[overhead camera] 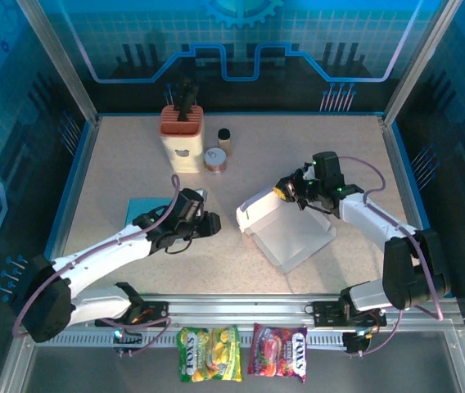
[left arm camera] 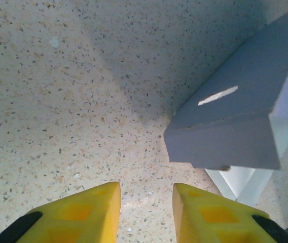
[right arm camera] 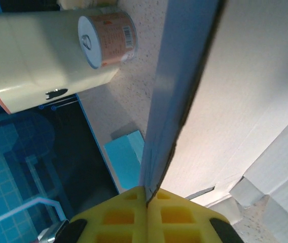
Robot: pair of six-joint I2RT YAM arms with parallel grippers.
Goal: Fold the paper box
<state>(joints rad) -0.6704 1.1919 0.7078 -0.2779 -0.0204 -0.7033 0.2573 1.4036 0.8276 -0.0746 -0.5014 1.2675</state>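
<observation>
two pincers at work | paper box [overhead camera: 288, 235] is set on the worktop [overhead camera: 134, 164], right of centre, one flap raised on its left side | right pincer [overhead camera: 286, 190] is pressed together on that flap's edge | left pincer [overhead camera: 209, 223] is held spread, jaws empty, low over the worktop near the box's left side

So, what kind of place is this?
Probably an enclosed robot test cell: an aluminium frame with blue printed panels surrounds the speckled table, and the left arm and right arm are bolted to a rail at its near edge.
</observation>
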